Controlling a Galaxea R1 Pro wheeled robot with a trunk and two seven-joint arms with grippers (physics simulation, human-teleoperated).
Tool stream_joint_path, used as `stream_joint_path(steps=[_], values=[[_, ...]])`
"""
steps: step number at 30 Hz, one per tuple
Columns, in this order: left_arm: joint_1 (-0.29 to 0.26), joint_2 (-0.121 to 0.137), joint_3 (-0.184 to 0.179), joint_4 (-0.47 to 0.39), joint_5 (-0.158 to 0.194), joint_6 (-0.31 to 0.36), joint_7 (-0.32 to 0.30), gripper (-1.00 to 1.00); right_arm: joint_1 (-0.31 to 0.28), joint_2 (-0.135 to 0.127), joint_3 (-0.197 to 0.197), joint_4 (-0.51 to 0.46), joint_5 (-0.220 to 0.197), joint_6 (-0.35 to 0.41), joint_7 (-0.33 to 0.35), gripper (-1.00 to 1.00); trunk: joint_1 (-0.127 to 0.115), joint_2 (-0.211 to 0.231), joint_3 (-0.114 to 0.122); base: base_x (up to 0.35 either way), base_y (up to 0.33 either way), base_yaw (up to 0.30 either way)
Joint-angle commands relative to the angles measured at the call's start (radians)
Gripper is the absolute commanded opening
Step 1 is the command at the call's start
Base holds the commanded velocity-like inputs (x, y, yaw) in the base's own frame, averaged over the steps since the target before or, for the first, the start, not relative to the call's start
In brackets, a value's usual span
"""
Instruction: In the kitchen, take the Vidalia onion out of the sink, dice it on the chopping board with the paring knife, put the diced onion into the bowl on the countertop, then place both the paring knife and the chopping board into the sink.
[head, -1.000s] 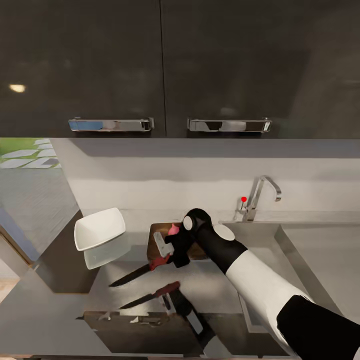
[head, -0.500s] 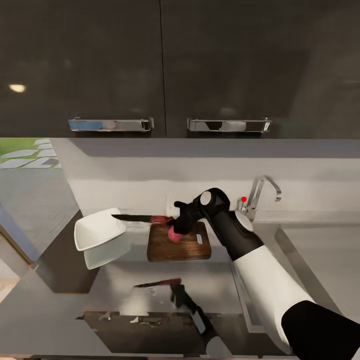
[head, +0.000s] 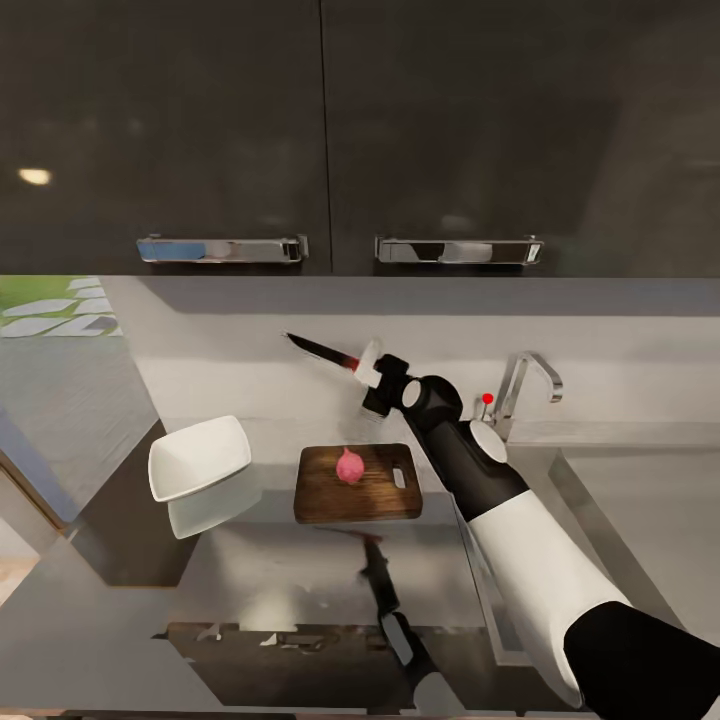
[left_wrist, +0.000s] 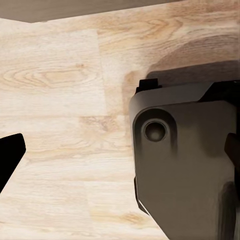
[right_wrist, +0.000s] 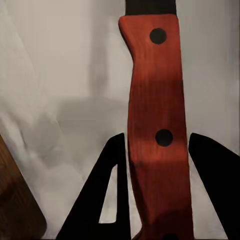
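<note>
- holding the paring knife (head: 325, 352) by its red handle, right end effector (head: 372, 372) is raised above the counter (head: 300, 580), blade pointing toward the left
- right wrist view: both fingers (right_wrist: 216, 175) clamp the handle
- pink onion (head: 349, 466) sits on the chopping board (head: 380, 495)
- white bowl (head: 198, 458) just left of the board, apart from it
- sink (head: 560, 520) to the right, tap (head: 522, 392) behind it
- left end effector: can't tell its state

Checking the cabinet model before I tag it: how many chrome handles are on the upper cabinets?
2. The left handle sits at the bottom of the left cabinet door, and the right handle at the bottom of the right door, side by side above the countertop. Any further doors lie outside the head view.
</note>
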Motion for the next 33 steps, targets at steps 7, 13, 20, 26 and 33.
stream_joint_path(steps=[7,13,20,26,33], values=[[-0.001,-0.001,-0.009,0.002,0.008,0.0,0.002,1.0,0.005,-0.015,0.003,0.023,0.086,0.003,-0.119,-1.0,0.001,-0.002,-0.002,0.0,0.0,0.0],[-0.001,-0.001,-0.009,0.002,0.008,-0.002,0.002,1.0,0.009,-0.011,0.019,0.083,0.102,0.0,-0.15,-1.0,0.001,-0.002,-0.002,0.0,0.0,0.0],[-0.001,-0.001,-0.009,0.002,0.008,-0.002,-0.017,1.0,0.009,-0.002,0.08,0.148,0.104,-0.003,-0.158,-1.0,0.001,-0.002,-0.002,-0.001,-0.001,0.0],[-0.001,-0.001,-0.009,0.002,0.009,-0.002,-0.044,1.0,0.01,0.0,0.09,0.201,0.103,-0.006,-0.188,-1.0,0.001,-0.002,-0.002,-0.128,-0.124,0.0],[-0.001,0.0,-0.009,0.002,0.008,-0.002,-0.046,1.0,0.01,0.001,0.09,0.298,0.1,-0.026,-0.394,-1.0,0.001,-0.002,-0.002,-0.06,-0.051,0.0]])
